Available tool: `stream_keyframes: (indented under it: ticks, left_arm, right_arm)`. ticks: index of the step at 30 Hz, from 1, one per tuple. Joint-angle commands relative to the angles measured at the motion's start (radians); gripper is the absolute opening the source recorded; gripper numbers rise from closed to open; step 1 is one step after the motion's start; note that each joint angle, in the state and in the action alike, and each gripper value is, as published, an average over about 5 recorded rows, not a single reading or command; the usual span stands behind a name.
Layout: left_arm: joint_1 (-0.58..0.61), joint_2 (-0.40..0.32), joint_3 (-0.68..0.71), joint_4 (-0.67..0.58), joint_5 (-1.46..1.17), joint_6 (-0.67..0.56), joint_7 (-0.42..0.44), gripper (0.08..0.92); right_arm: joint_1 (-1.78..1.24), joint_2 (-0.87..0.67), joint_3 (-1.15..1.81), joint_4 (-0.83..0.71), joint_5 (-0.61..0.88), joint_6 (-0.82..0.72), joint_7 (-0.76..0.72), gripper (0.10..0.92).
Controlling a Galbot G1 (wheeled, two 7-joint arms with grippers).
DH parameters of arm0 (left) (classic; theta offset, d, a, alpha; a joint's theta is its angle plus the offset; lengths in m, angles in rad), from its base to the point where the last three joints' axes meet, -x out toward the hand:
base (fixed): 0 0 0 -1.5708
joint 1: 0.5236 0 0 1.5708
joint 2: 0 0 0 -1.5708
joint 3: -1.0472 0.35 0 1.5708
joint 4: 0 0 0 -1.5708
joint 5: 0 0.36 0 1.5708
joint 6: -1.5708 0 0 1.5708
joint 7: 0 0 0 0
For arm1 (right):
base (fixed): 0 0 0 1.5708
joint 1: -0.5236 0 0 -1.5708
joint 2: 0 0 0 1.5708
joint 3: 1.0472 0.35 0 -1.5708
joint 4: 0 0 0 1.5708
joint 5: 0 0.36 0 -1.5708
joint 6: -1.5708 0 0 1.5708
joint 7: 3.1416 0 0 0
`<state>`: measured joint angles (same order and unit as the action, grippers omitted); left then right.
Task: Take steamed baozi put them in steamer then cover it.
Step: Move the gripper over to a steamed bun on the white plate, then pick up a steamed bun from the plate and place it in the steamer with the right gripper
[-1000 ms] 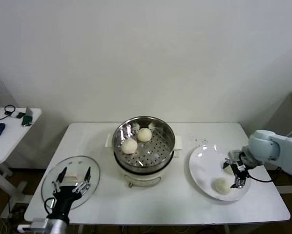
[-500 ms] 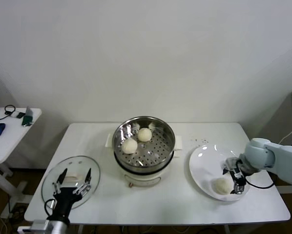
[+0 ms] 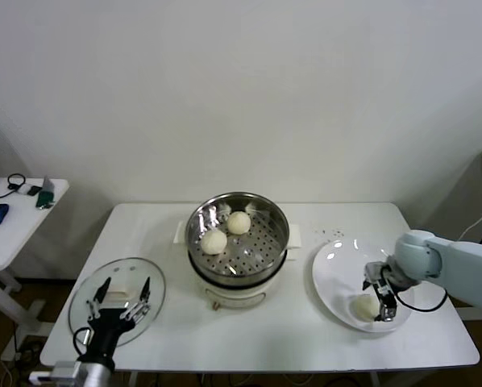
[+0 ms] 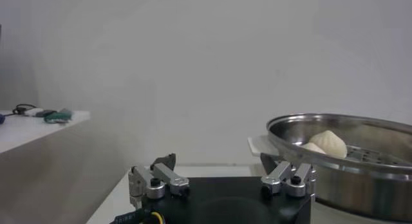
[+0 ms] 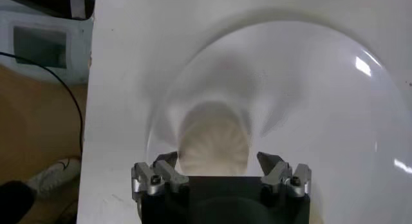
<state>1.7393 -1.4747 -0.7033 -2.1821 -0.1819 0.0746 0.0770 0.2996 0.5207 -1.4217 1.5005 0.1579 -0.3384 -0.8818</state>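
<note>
The steamer [image 3: 237, 251] stands mid-table with two baozi [image 3: 213, 240] [image 3: 239, 222] on its perforated tray. A third baozi [image 3: 363, 306] lies on the white plate [image 3: 334, 274] at the right. My right gripper [image 3: 383, 295] is low over that baozi, open. In the right wrist view the baozi [image 5: 214, 140] sits between the spread fingers of the gripper [image 5: 219, 161], apart from both. A fourth baozi is partly visible on the plate, beside my right gripper. My left gripper [image 3: 120, 305] hovers open over the glass cover [image 3: 136, 274] at the front left; the left wrist view shows it open [image 4: 217, 162] with the steamer [image 4: 347, 174] beyond.
A small side table [image 3: 7, 226] with a mouse and cables stands at the far left. The plate lies close to the table's right front edge. Bare table top lies between the steamer and the plate.
My right gripper has come down around the front baozi. The left arm has not moved.
</note>
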Motion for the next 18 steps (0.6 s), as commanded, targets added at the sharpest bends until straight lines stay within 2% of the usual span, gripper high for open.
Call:
stream_keyframes:
  ticks: [1,8,18]
  left_arm:
    - [-0.003,0.002,-0.001,0.003,-0.001,0.002,0.001,0.823]
    - [-0.011,0.004,-0.002,0.005,-0.003,0.006,0.002,0.823]
    - [-0.016,0.009,-0.003,0.015,-0.008,0.006,-0.001,0.823]
  right_arm:
    - [0.006,0.017,-0.009,-0.011,0.000,0.000,-0.006,0.762]
    - [0.034,0.038,-0.031,-0.020,0.006,0.001,-0.010,0.633]
    - [0.195,0.095,-0.129,-0.053,0.021,0.062,-0.048,0.582]
